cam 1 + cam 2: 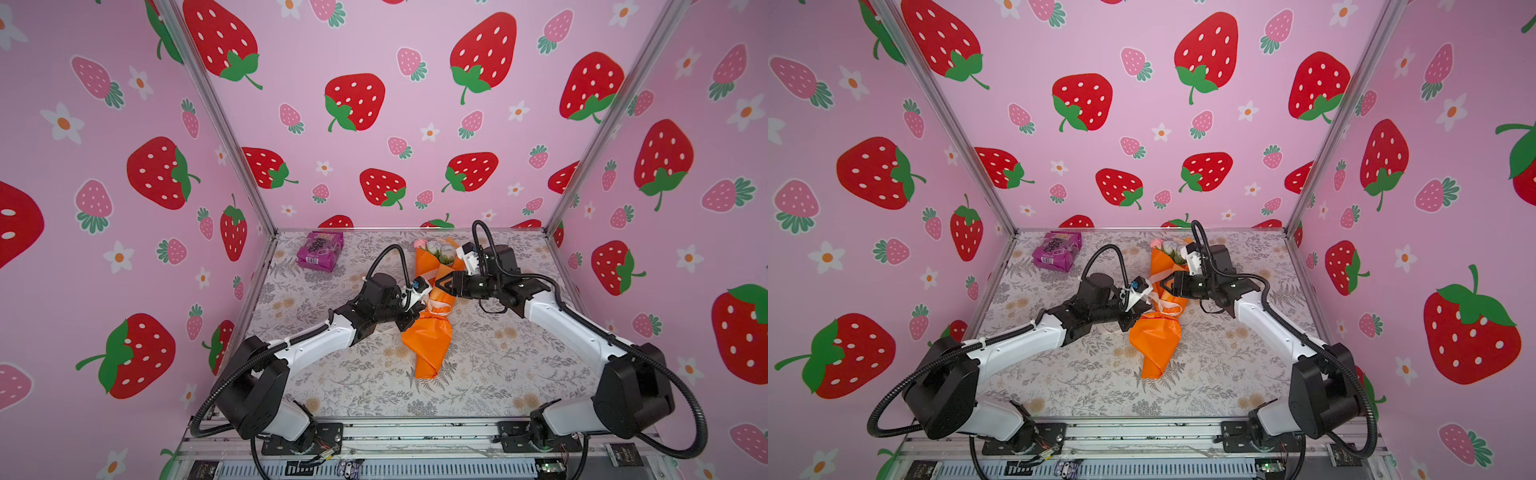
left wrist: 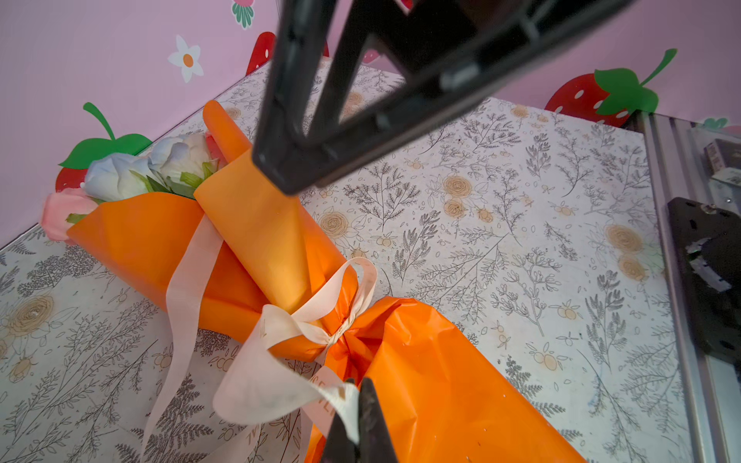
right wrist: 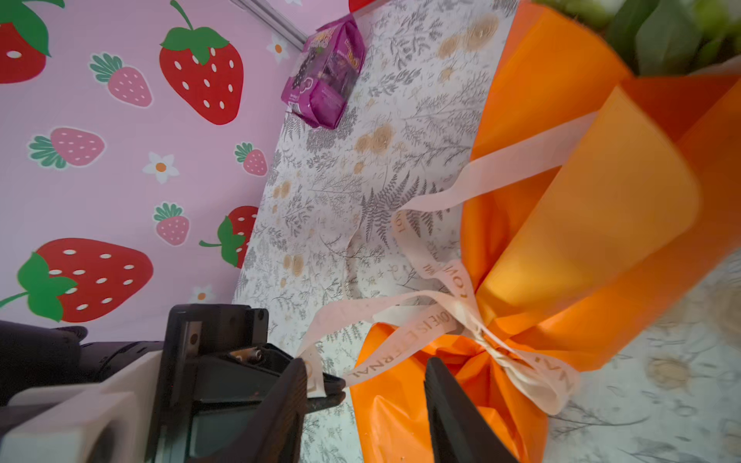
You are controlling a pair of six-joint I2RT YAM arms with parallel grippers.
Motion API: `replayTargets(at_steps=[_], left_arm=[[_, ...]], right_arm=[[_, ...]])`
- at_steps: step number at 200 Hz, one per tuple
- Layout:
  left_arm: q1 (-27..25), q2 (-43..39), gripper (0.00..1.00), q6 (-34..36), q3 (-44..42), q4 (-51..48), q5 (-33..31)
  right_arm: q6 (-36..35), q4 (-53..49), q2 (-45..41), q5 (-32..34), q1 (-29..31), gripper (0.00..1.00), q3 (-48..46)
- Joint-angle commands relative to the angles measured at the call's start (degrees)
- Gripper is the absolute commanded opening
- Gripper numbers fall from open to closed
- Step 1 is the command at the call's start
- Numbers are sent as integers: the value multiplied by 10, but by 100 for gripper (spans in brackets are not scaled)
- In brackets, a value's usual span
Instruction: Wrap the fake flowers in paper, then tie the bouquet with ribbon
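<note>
Left gripper (image 2: pixel 359 388), jaws closed, pinches cream printed ribbon (image 2: pixel 248 385) tied round orange-paper-wrapped bouquet of fake flowers (image 1: pixel 428 336); right gripper (image 3: pixel 365 362), jaws approx half open, empty, nr knot.

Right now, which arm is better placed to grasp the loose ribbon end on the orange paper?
Right. The right tool is open and empty by the bouquet, near that loose end; the left tool is shut on the other ribbon end.
</note>
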Motion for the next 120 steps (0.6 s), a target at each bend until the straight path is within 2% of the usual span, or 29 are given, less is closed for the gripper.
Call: replayTargets(at_steps=[1, 51, 92, 110, 120], left_arm=[[-3, 4, 5, 18, 17, -14, 5], [-2, 18, 5, 21, 27, -21, 10], [-3, 27, 4, 21, 35, -25, 8], [-3, 30, 5, 21, 37, -26, 5], [-3, 32, 5, 20, 39, -27, 0]], right_arm=[[101, 90, 8, -40, 13, 55, -17], [148, 149, 57, -64, 39, 57, -14], [123, 99, 90, -62, 55, 57, 16], [113, 80, 97, -53, 60, 52, 17], [111, 80, 96, -46, 60, 43, 12]])
